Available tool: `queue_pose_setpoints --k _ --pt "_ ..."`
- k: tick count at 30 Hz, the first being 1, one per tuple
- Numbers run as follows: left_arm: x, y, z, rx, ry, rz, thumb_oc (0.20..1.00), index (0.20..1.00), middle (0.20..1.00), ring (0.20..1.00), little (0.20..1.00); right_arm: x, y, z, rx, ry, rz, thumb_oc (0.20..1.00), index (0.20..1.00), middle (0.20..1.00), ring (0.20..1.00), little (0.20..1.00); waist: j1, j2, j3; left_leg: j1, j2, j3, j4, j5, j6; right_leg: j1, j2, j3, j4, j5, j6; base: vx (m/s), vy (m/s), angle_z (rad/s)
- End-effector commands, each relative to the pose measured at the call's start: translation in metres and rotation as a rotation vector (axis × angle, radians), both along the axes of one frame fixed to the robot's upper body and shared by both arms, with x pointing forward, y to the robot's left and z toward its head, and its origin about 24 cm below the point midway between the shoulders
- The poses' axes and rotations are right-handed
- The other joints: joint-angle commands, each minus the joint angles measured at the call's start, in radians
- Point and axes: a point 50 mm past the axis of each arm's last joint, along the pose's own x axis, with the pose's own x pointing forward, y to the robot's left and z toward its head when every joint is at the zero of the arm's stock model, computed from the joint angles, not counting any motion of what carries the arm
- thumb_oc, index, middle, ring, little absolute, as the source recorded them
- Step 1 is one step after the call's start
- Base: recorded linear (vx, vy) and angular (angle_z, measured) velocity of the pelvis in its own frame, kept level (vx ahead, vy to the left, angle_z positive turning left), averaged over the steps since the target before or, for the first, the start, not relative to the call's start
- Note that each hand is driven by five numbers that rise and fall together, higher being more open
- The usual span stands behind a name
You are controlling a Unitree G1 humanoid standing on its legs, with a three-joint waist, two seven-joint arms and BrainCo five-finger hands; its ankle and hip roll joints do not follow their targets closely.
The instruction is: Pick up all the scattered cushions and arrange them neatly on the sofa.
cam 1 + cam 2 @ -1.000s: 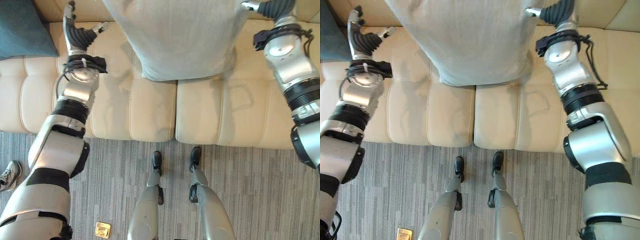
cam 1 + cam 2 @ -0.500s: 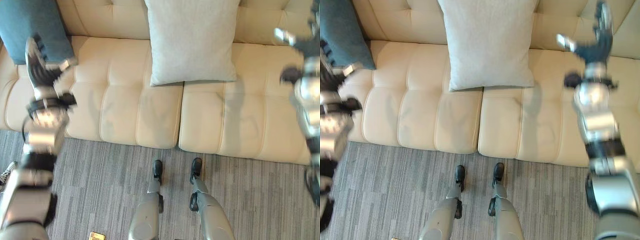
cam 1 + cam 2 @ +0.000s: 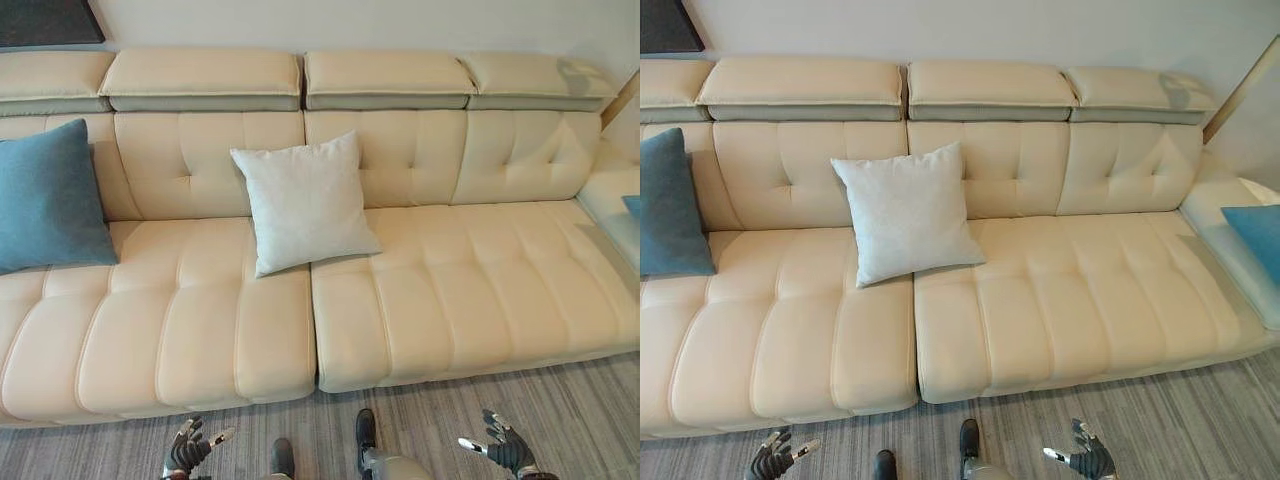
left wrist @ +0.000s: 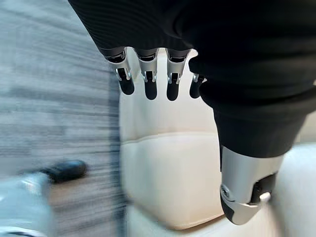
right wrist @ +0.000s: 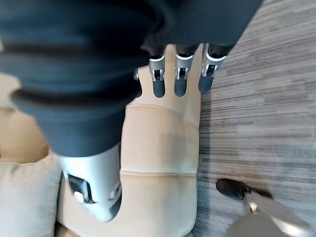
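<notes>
- The long cream leather sofa (image 3: 440, 290) stands against the wall on the grey striped carpet (image 3: 1200, 420).
- A square light grey cushion (image 3: 305, 200) leans on the backrest near the middle.
- A teal cushion (image 3: 45, 195) leans at the left end.
- Another blue cushion (image 3: 1255, 235) lies at the far right.
- The left hand (image 3: 185, 452) and the right hand (image 3: 508, 450) hang low over the carpet, fingers relaxed and spread, holding nothing.

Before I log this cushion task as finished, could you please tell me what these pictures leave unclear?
- Blue cushion on the sofa's right end: cut by the right eye view's edge, so its full pose is unknown.
- Teal cushion: its left side is cut by the left eye view's edge.
- Floor: just a strip in front of the sofa shows, so cushions lying elsewhere can't be ruled out.
</notes>
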Motion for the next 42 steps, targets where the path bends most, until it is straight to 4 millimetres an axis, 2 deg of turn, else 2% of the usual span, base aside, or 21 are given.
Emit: queue_pose_setpoints --k 1,3,4,5,6,7,8,9,10,11,12,14,17,20,22,32,35,37,39,41,42 --pt "0.063 0.029 0.049 0.175 -0.252 -0.084 1.000 1.000 1.000 1.000 1.000 0.056 0.001 0.033 -0.003 -0.230 -0.013 1.000 1.000 1.000 1.000 1.000 0.032 0.069 0.111 -0.033 0.075 0.015 -0.022 -0.015 -0.040 0.024 0.019 -0.055 0.289 -0.150 0.025 -0.73 0.008 -1.19" --pt "0.065 0.031 0.052 0.177 -0.269 -0.066 1.000 1.000 1.000 1.000 1.000 0.054 0.001 0.030 0.003 -0.221 -0.042 1.000 1.000 1.000 1.000 1.000 0.061 0.087 0.089 -0.063 0.097 0.023 -0.027 0.010 -0.041 0.072 0.006 -0.087 0.449 -0.203 -0.002 -0.49 -0.073 -0.32" --pt "0.062 0.032 0.051 0.181 -0.259 -0.048 1.000 1.000 1.000 1.000 1.000 0.054 -0.001 0.029 -0.013 -0.215 -0.053 1.000 1.000 1.000 1.000 1.000 0.069 0.082 0.080 -0.072 0.098 0.027 -0.027 0.021 -0.047 0.104 0.006 -0.085 0.450 -0.194 0.003 -0.38 -0.214 -0.08" --pt "0.068 0.024 0.050 0.154 -0.283 -0.057 1.000 1.000 1.000 1.000 1.000 0.059 -0.001 0.034 -0.012 -0.238 -0.044 1.000 1.000 1.000 1.000 1.000 0.093 0.073 0.072 -0.099 0.102 0.028 -0.023 0.046 -0.064 0.175 0.023 -0.105 0.344 -0.248 -0.016 -0.29 -0.256 -0.07" --pt "0.069 0.020 0.049 0.145 -0.284 -0.063 1.000 1.000 1.000 1.000 1.000 0.060 -0.002 0.035 -0.015 -0.243 -0.048 1.000 1.000 1.000 1.000 1.000 0.092 0.063 0.070 -0.110 0.096 0.025 -0.018 0.055 -0.072 0.221 0.038 -0.102 0.229 -0.276 -0.028 -0.36 -0.327 -0.17" --pt "0.071 0.012 0.046 0.118 -0.284 -0.062 1.000 1.000 1.000 1.000 1.000 0.062 -0.007 0.038 -0.034 -0.249 -0.052 1.000 1.000 1.000 1.000 1.000 0.093 0.063 0.071 -0.159 0.111 0.018 0.024 0.079 -0.089 0.234 0.069 -0.076 0.142 -0.280 -0.054 -0.50 -0.303 0.21" --pt "0.075 0.005 0.045 0.104 -0.295 -0.075 1.000 1.000 1.000 1.000 1.000 0.063 -0.015 0.043 -0.054 -0.264 -0.072 1.000 1.000 1.000 1.000 1.000 0.083 0.066 0.099 -0.194 0.111 -0.010 0.086 0.076 -0.109 0.225 0.073 -0.081 0.126 -0.272 -0.067 -0.44 -0.218 0.45" --pt "0.075 0.004 0.045 0.103 -0.295 -0.075 1.000 1.000 1.000 1.000 1.000 0.063 -0.015 0.043 -0.054 -0.264 -0.072 1.000 1.000 1.000 1.000 1.000 0.083 0.068 0.098 -0.197 0.113 -0.011 0.086 0.078 -0.109 0.222 0.076 -0.081 0.125 -0.269 -0.068 -0.39 -0.112 0.62" --pt "0.076 0.003 0.045 0.103 -0.296 -0.088 1.000 1.000 1.000 1.000 1.000 0.063 -0.017 0.044 -0.062 -0.265 -0.072 1.000 1.000 1.000 1.000 1.000 0.077 0.068 0.099 -0.194 0.100 -0.036 0.098 0.057 -0.104 0.212 0.072 -0.085 0.127 -0.259 -0.068 -0.26 -0.036 0.39" --pt "0.076 0.000 0.043 0.095 -0.285 -0.104 1.000 1.000 1.000 1.000 1.000 0.060 -0.020 0.044 -0.067 -0.256 -0.073 1.000 1.000 1.000 1.000 1.000 0.054 0.053 0.090 -0.153 0.073 -0.066 0.149 -0.022 -0.092 0.191 0.047 -0.088 0.120 -0.227 -0.062 -0.25 -0.035 0.18" --pt "0.076 0.000 0.043 0.095 -0.285 -0.104 1.000 1.000 1.000 1.000 1.000 0.060 -0.020 0.044 -0.067 -0.256 -0.073 1.000 1.000 1.000 1.000 1.000 0.054 0.053 0.090 -0.153 0.073 -0.066 0.150 -0.022 -0.092 0.191 0.047 -0.088 0.120 -0.227 -0.062 -0.19 -0.012 0.09" --pt "0.075 -0.002 0.042 0.082 -0.288 -0.102 1.000 1.000 1.000 1.000 1.000 0.060 -0.020 0.046 -0.063 -0.264 -0.074 1.000 1.000 1.000 1.000 1.000 0.042 0.056 0.082 -0.098 0.055 -0.098 0.142 -0.066 -0.086 0.178 0.048 -0.075 0.108 -0.211 -0.057 -0.04 0.027 -0.23" --pt "0.076 -0.004 0.042 0.083 -0.284 -0.110 1.000 1.000 1.000 1.000 1.000 0.057 -0.022 0.044 -0.062 -0.259 -0.094 1.000 1.000 1.000 1.000 1.000 0.020 0.067 0.067 -0.066 0.049 -0.096 0.116 -0.072 -0.081 0.172 0.056 -0.048 0.098 -0.199 -0.052 0.05 0.052 -0.47" --pt "0.077 -0.004 0.044 0.089 -0.284 -0.137 1.000 1.000 1.000 1.000 1.000 0.056 -0.022 0.043 -0.051 -0.257 -0.103 1.000 1.000 1.000 1.000 1.000 0.009 0.069 0.061 -0.046 0.051 -0.075 0.103 -0.078 -0.073 0.172 0.059 -0.028 0.097 -0.196 -0.049 0.07 0.066 -0.55" --pt "0.078 -0.004 0.046 0.093 -0.285 -0.170 1.000 1.000 1.000 1.000 1.000 0.057 -0.021 0.043 -0.047 -0.254 -0.097 1.000 1.000 1.000 1.000 1.000 -0.004 0.073 0.060 -0.020 0.051 -0.045 0.084 -0.087 -0.059 0.164 0.061 0.009 0.113 -0.194 -0.041 0.08 0.149 -0.67" --pt "0.080 -0.007 0.049 0.092 -0.286 -0.212 1.000 1.000 1.000 1.000 1.000 0.059 -0.016 0.041 -0.024 -0.244 -0.092 1.000 1.000 1.000 1.000 1.000 -0.012 0.057 0.061 -0.003 0.041 0.022 0.096 -0.128 -0.021 0.135 0.059 0.086 0.162 -0.194 -0.015 0.06 0.092 -0.62" --pt "0.082 -0.007 0.051 0.090 -0.290 -0.220 1.000 1.000 1.000 1.000 1.000 0.062 -0.012 0.041 -0.013 -0.253 -0.095 1.000 1.000 1.000 1.000 1.000 -0.012 0.056 0.073 0.000 0.038 0.034 0.093 -0.139 -0.007 0.102 0.063 0.086 0.228 -0.201 -0.001 0.04 0.082 -0.45" --pt "0.085 -0.004 0.054 0.097 -0.305 -0.213 1.000 1.000 1.000 1.000 1.000 0.067 -0.008 0.043 -0.004 -0.269 -0.092 1.000 1.000 1.000 1.000 1.000 -0.008 0.052 0.093 0.016 0.043 0.061 0.084 -0.144 -0.001 0.060 0.058 0.036 0.309 -0.194 0.016 0.03 0.083 -0.26" --pt "0.087 -0.002 0.057 0.101 -0.318 -0.203 1.000 1.000 1.000 1.000 1.000 0.073 0.000 0.045 0.017 -0.287 -0.081 1.000 1.000 1.000 1.000 1.000 0.008 0.050 0.097 0.036 0.054 0.108 0.056 -0.140 -0.008 0.021 0.017 -0.103 0.345 -0.177 0.025 0.05 0.041 -0.88" --pt "0.088 -0.003 0.059 0.099 -0.325 -0.204 1.000 1.000 1.000 1.000 1.000 0.074 0.003 0.045 0.012 -0.288 -0.068 1.000 1.000 1.000 1.000 1.000 0.016 0.047 0.095 0.070 0.058 0.149 0.040 -0.147 -0.016 0.014 -0.018 -0.245 0.324 -0.175 0.011 0.18 -0.003 -1.19" --pt "0.089 -0.003 0.058 0.096 -0.324 -0.203 1.000 1.000 1.000 1.000 1.000 0.075 0.004 0.045 0.009 -0.288 -0.064 1.000 1.000 1.000 1.000 1.000 0.020 0.049 0.092 0.095 0.062 0.158 0.036 -0.174 -0.022 0.006 -0.026 -0.299 0.321 -0.183 0.017 0.25 -0.037 -0.79"
